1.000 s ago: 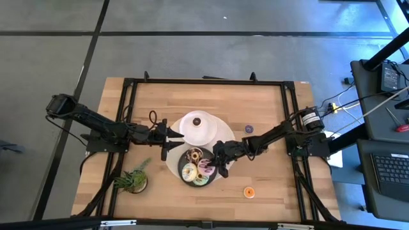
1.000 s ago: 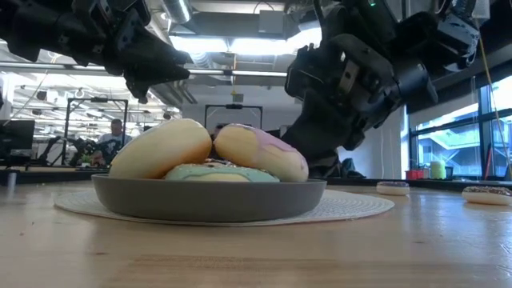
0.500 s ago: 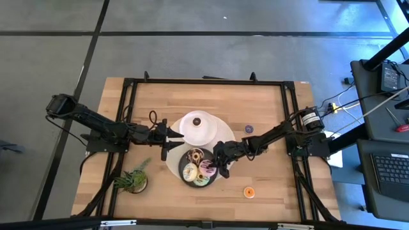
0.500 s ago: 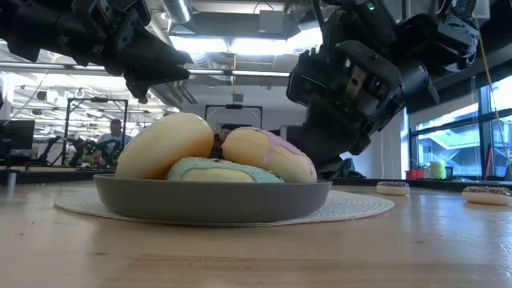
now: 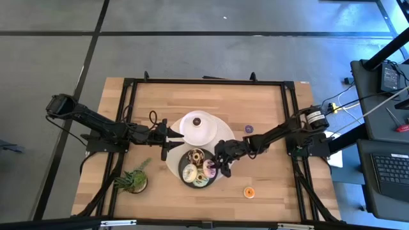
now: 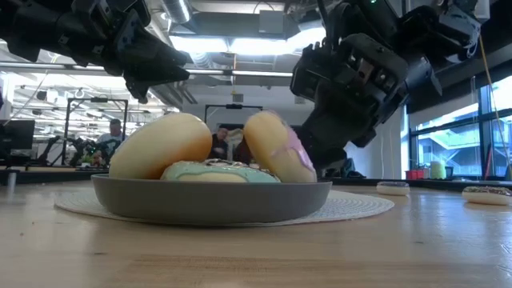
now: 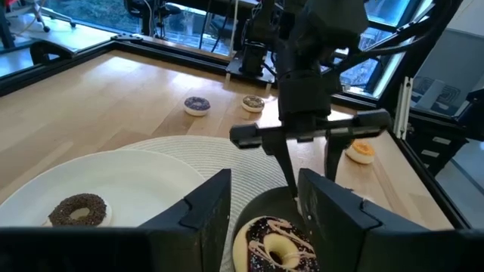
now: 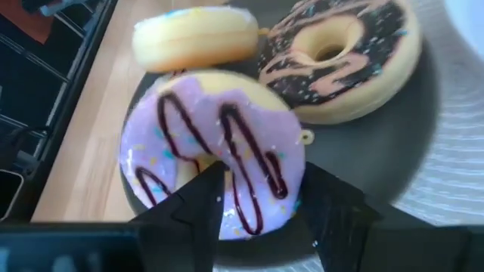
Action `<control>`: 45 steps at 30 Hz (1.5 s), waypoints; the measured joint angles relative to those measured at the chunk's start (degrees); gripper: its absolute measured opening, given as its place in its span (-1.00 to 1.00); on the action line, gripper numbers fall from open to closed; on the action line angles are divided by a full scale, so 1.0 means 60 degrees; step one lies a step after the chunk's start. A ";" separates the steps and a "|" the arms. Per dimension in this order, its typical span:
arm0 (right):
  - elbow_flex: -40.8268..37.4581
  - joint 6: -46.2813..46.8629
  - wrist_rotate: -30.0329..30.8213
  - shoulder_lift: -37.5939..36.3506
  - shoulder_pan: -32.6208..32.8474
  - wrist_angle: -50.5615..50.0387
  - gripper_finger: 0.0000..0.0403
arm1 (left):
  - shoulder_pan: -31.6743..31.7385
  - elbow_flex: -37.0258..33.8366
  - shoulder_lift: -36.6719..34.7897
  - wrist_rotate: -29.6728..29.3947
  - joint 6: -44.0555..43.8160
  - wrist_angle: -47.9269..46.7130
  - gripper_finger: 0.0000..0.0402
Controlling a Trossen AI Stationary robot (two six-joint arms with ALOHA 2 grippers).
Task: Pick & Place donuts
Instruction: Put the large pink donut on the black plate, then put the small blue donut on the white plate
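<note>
Your left gripper [image 5: 167,135] hangs spread wide beside the white plate [image 5: 203,131], while your right gripper [image 5: 220,167] has its fingers parted around the edge of the tilted pink donut [image 6: 276,146], sitting in the dark grey plate [image 6: 210,198].

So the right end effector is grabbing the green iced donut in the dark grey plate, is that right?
Not quite. The right end effector is at the pink iced donut, not the green one; the right wrist view shows its fingers straddling that donut's edge. The rest holds: the donut is in the dark grey plate, tilted up on edge in the low view.
</note>
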 joint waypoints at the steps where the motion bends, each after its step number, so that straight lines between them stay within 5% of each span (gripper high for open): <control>1: 0.0000 -0.0004 0.0003 -0.0108 -0.0036 -0.0136 -0.14 | 0.0000 0.0000 0.0001 0.0000 -0.0001 0.0005 -0.24; 10: 0.0004 -0.0139 0.0214 -0.1353 -0.0455 -0.2437 -0.14 | -0.0002 0.0000 0.0003 0.0000 -0.0003 0.0002 -0.26; 18: 0.0007 0.1415 0.4414 -0.3440 -0.0925 -0.8336 -0.15 | -0.0002 0.0000 0.0003 0.0000 -0.0003 0.0002 -0.24; 23: 0.0007 0.2985 0.5945 -0.4062 -0.1598 -1.0939 -0.16 | 0.0000 0.0000 0.0002 0.0000 -0.0003 0.0002 -0.26; 37: -0.0456 0.3005 0.4249 -0.3896 -0.3150 -1.1281 -0.16 | 0.0000 0.0000 0.0003 0.0000 -0.0003 0.0001 -0.26; 45: -0.1371 0.2940 0.4167 -0.3892 -0.3173 -0.9719 -0.16 | -0.0003 0.0000 0.0003 0.0000 -0.0003 0.0002 -0.24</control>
